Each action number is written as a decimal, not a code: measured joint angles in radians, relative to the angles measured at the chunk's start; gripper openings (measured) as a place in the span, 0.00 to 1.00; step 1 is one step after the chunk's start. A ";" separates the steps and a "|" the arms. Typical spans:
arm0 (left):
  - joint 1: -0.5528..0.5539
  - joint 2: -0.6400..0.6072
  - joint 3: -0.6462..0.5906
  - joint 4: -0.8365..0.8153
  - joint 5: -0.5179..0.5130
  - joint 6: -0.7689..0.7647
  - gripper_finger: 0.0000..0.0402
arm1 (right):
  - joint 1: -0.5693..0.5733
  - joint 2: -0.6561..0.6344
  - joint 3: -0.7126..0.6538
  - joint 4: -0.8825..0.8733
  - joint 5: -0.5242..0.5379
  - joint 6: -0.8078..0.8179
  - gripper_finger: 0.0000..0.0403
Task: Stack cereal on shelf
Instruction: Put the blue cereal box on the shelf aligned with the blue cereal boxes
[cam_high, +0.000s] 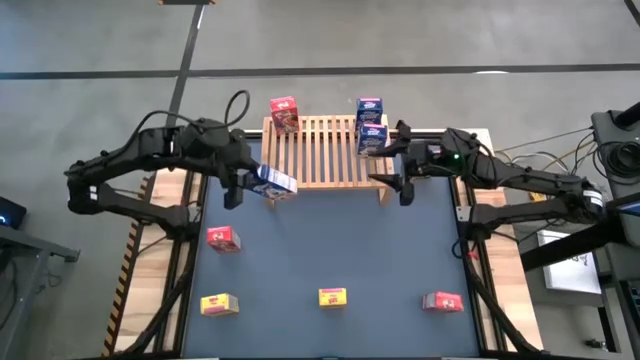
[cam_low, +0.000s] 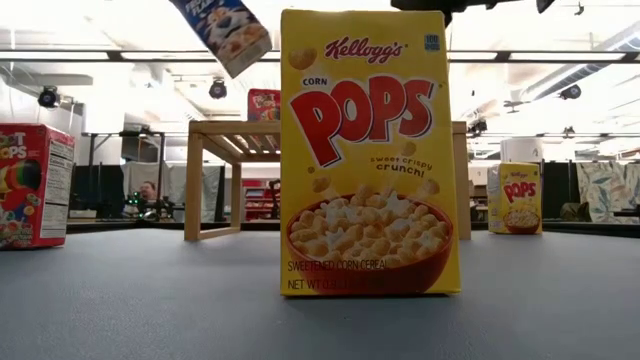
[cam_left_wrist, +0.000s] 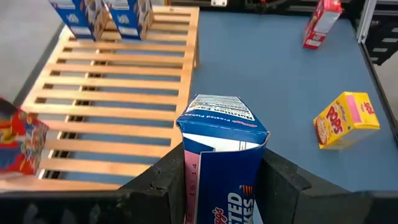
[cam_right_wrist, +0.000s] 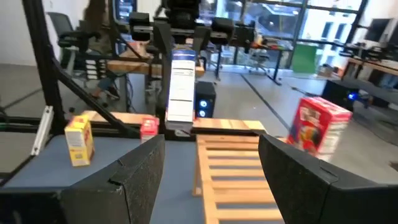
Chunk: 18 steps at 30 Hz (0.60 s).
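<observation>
The wooden slatted shelf (cam_high: 325, 150) stands at the table's far middle. On it stand a red cereal box (cam_high: 284, 113) at the far left corner and two blue ones (cam_high: 371, 108) (cam_high: 372, 138) at the far right. My left gripper (cam_high: 262, 183) is shut on a third blue box (cam_left_wrist: 221, 155), in the air by the shelf's near left corner. My right gripper (cam_high: 400, 185) hangs open and empty at the shelf's near right corner, its fingers (cam_right_wrist: 124, 180) wide apart. My left gripper pinches the blue box between its two fingers (cam_left_wrist: 165, 180), one on each broad face (cam_left_wrist: 191, 180), at the half of the box nearer the wrist. The fingers slant downward toward the shelf, along the box. The box is lifted clear and tilted, its bottom end (cam_left_wrist: 217, 112) pointing away from the gripper.
On the blue table lie a red box (cam_high: 222, 238) at the left, a yellow box (cam_high: 219, 304) at the near left, a yellow box (cam_high: 333, 296) standing at the near middle, and a red box (cam_high: 442, 301) at the near right. The shelf's middle slats (cam_left_wrist: 118, 81) are bare.
</observation>
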 joint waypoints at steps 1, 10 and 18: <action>-0.011 0.002 0.000 0.005 -0.006 -0.003 0.32 | 0.008 0.013 0.000 0.004 0.001 0.003 0.62; -0.060 0.073 -0.001 0.071 -0.009 0.000 0.32 | 0.064 0.120 0.000 0.073 0.069 0.025 0.62; -0.067 0.157 -0.001 0.099 -0.010 0.001 0.32 | 0.126 0.206 0.000 0.106 0.258 -0.018 0.62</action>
